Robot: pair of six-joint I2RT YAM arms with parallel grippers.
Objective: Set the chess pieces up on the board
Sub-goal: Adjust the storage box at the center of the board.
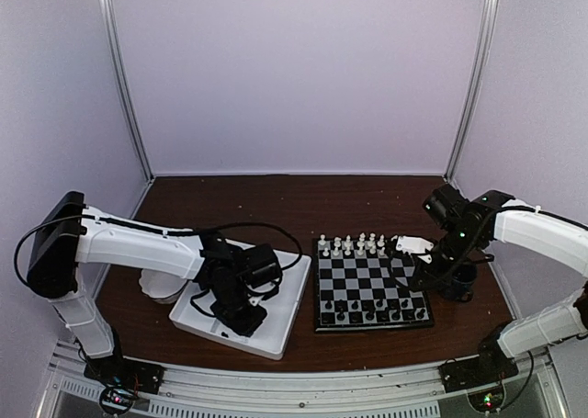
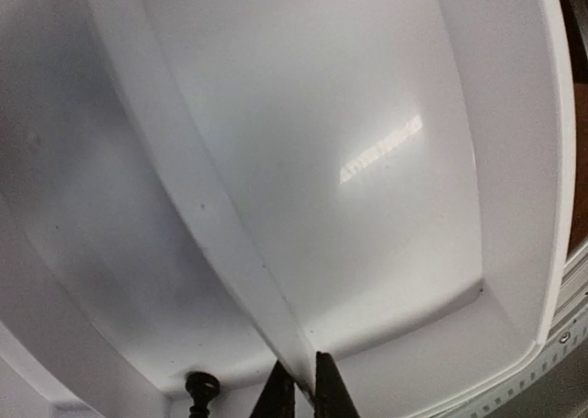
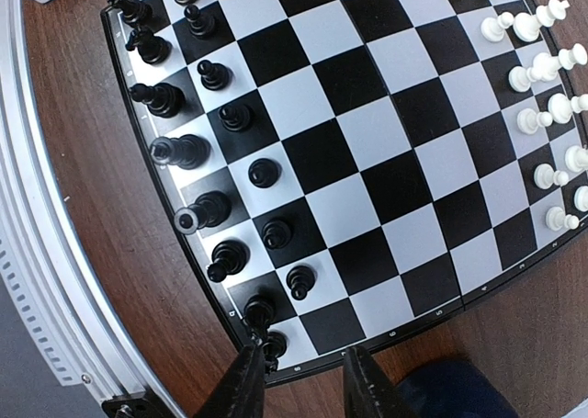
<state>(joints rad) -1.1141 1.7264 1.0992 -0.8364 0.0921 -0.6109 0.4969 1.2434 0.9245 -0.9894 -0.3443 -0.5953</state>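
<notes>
Brown wood tabletop (image 1: 276,202), pale walls (image 1: 294,69). Checkered board (image 3: 367,161): black chessmen (image 3: 179,152) near rows, white chessmen (image 3: 542,69) far. Left gripper (image 2: 301,395) slightly open over tray (image 2: 367,161); right gripper (image 3: 303,381) spread.

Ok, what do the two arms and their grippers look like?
The left arm and right arm have white rounded links with black joints. A thin black cable loops along the left arm. The left gripper and right gripper each have two black, tapered fingers.
</notes>
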